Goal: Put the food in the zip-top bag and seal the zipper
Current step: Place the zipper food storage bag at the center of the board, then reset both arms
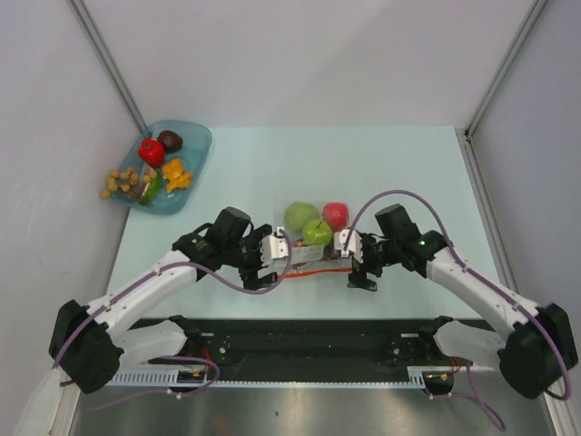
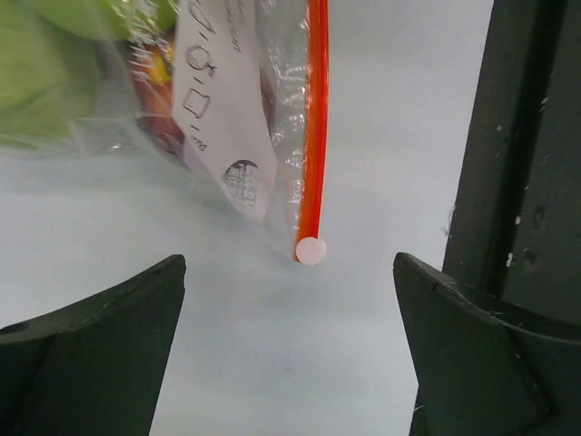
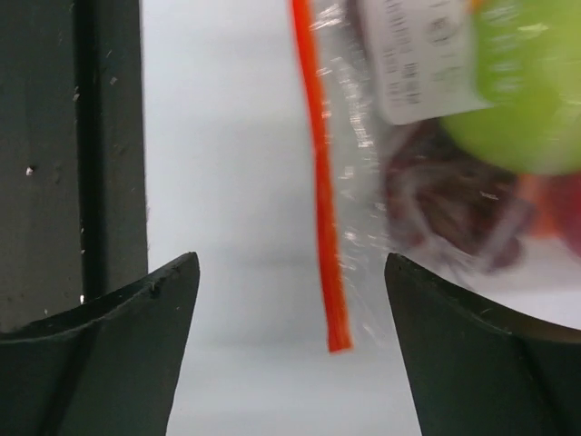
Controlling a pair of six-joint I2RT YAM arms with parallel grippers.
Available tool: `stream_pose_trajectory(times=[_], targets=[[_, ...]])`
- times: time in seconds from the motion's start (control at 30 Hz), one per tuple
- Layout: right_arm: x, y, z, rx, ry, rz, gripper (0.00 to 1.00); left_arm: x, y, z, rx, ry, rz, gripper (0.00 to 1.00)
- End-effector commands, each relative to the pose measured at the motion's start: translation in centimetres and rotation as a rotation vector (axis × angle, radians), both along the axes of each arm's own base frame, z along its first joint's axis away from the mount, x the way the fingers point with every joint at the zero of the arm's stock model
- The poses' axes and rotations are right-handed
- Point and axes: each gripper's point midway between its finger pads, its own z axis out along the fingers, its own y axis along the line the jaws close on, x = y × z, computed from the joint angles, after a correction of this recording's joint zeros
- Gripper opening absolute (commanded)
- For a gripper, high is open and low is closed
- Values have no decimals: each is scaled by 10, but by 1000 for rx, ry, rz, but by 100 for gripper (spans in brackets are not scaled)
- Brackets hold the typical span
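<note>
Both ends wide open here, nothing in either one: my left gripper [image 2: 289,272] sits right at the left end of the zip-top bag [image 1: 307,254] and my right gripper [image 3: 291,263] at its right end. In each wrist view the tip of the orange-red zipper [image 2: 316,136] pokes into the gap without touching me. Inside the bag, on the side away from the zipper, I can see two green apples [image 1: 317,232], a red apple [image 1: 336,214] and something dark, grapes [image 3: 436,200] I think, next to the white label [image 2: 218,118]. The teal tray [image 1: 195,136] is well off to the bag's far left.
</note>
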Motion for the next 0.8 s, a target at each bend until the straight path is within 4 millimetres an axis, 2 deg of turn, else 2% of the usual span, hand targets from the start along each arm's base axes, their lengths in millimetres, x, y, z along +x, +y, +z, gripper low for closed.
stream_pose_trajectory(times=[0.0, 0.07, 0.1, 0.17, 0.2, 0.27, 0.3, 0.37, 0.4, 0.43, 0.47, 0.5, 0.53, 0.6, 0.63, 0.7, 0.73, 0.77], targets=[[15, -7, 59, 148, -75, -180, 92, 8, -12, 79, -164, -72, 83, 100], [25, -14, 84, 209, -125, -260, 96, 15, -12, 100, -212, -53, 152, 100], [36, -15, 102, 254, -149, -316, 96, 27, -12, 125, -263, -66, 192, 100], [56, -28, 124, 309, -175, -429, 99, 45, -11, 139, -311, 12, 297, 100], [71, -33, 145, 352, -212, -469, 99, 63, -3, 166, -373, 11, 355, 100], [88, -43, 162, 408, -190, -565, 100, 84, 4, 184, -433, 81, 462, 100], [107, -57, 167, 424, -190, -637, 100, 107, 12, 199, -461, 92, 511, 100], [127, -68, 184, 474, -164, -720, 100, 123, 18, 211, -495, 146, 568, 100], [140, -83, 190, 494, -166, -775, 100, 144, 27, 218, -504, 150, 622, 100], [156, -93, 194, 509, -144, -819, 100, 154, 33, 220, -511, 169, 664, 100], [163, -100, 196, 546, -85, -877, 100, 164, 41, 218, -501, 182, 713, 100], [168, -102, 197, 560, -58, -895, 100, 177, 55, 227, -504, 155, 768, 100], [186, -129, 195, 566, -43, -985, 100, 192, 63, 214, -474, 181, 822, 100], [195, -147, 185, 567, 15, -1070, 100, 206, 87, 207, -446, 187, 919, 100], [201, -160, 177, 560, 37, -1112, 100, 212, 94, 194, -427, 218, 947, 100], [204, -173, 162, 534, 72, -1167, 100, 218, 115, 174, -404, 242, 1019, 100], [205, -181, 156, 525, 85, -1193, 100, 220, 120, 167, -396, 244, 1029, 100], [206, -185, 148, 515, 111, -1208, 100, 222, 134, 161, -390, 240, 1067, 100]])
